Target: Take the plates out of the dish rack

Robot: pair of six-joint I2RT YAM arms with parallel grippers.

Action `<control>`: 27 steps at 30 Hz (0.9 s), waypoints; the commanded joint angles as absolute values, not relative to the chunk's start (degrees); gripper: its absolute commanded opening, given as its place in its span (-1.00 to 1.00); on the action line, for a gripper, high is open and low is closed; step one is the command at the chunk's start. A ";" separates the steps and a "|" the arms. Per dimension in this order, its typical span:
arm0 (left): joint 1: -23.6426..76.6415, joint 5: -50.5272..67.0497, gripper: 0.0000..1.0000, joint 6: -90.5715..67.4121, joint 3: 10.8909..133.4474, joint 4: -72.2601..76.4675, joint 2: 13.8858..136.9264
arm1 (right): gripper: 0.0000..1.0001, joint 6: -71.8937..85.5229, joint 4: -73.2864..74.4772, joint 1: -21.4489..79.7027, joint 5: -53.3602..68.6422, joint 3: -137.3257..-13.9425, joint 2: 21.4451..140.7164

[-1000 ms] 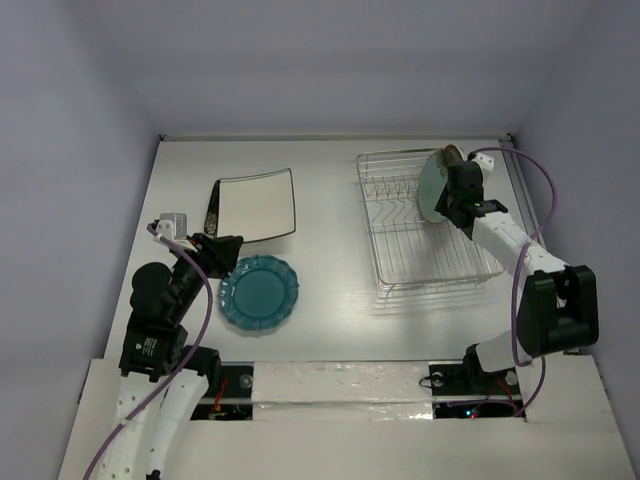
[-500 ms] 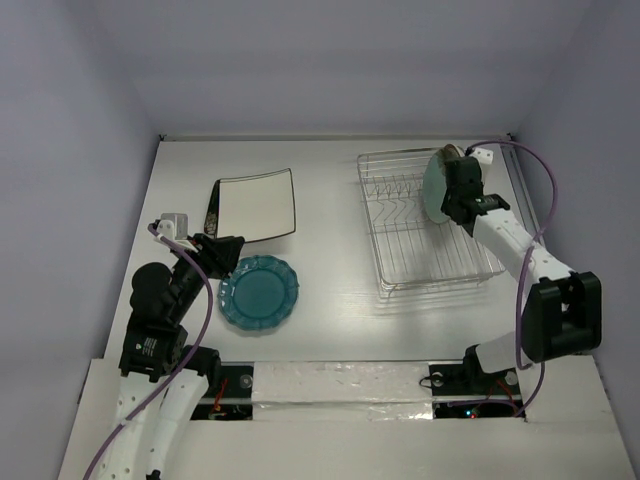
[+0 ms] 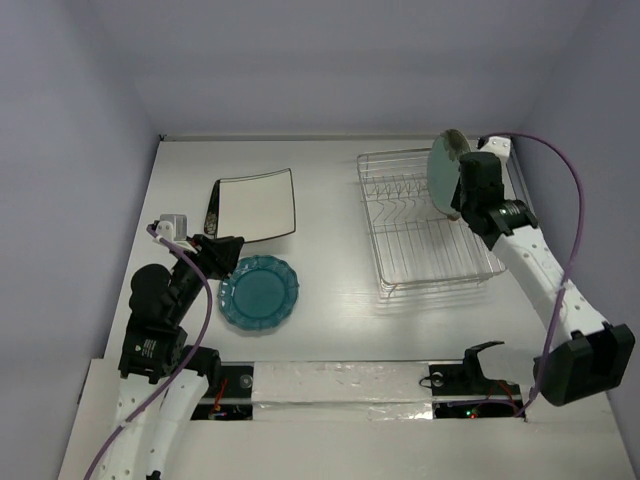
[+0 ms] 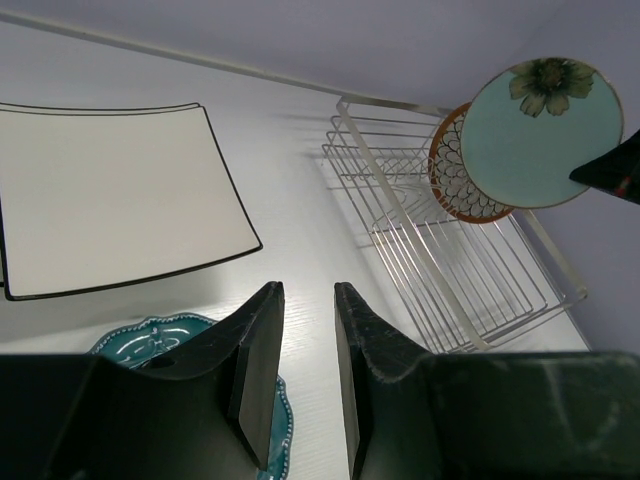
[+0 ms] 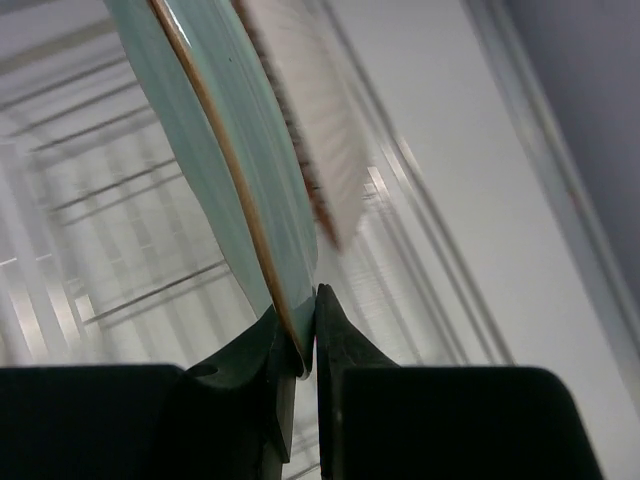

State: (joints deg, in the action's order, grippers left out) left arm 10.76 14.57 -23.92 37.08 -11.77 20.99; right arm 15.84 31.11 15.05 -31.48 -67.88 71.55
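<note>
Pale-green plate upright, rim clamped in right gripper over 1 o'clock corner of dish rack; face toward 9 o'clock; left gripper jaws apart, empty.

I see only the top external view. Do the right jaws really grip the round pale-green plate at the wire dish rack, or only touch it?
Observer: The right wrist view shows the right gripper with its jaws shut on the rim of the round pale-green plate, one on each face.
Operator: Is another plate left in the rack?
Observer: Yes. The left wrist view shows a round brown-rimmed plate with petal pattern standing in the silver wire dish rack, partly behind the green one.
Operator: And the left jaws?
Observer: The left gripper is open and holds nothing.
</note>
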 commanded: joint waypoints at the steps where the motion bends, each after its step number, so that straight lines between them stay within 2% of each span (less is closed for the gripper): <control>1: 10.55 14.94 -0.52 -23.73 37.62 -8.61 20.48 | -1.00 19.68 22.42 16.17 -21.38 -72.87 63.04; 4: 10.55 14.77 -0.52 -23.73 37.70 -8.61 20.39 | -1.00 22.67 20.40 17.83 -13.55 -70.32 60.65; 8: 10.02 14.33 -0.51 -23.82 37.71 -8.79 20.30 | -1.00 27.24 15.75 25.46 -4.17 -66.11 60.64; 11: 9.50 13.98 -0.52 -23.82 37.79 -8.88 20.56 | -1.00 33.56 5.92 29.87 5.66 -60.48 61.96; 18: 8.96 13.18 -0.49 -23.91 37.97 -9.14 21.09 | -1.00 44.45 -12.26 47.52 8.61 -55.90 74.08; 27: 8.96 13.54 -0.47 -23.91 37.79 -9.05 21.53 | -1.00 53.34 -28.97 55.80 14.06 -56.16 94.56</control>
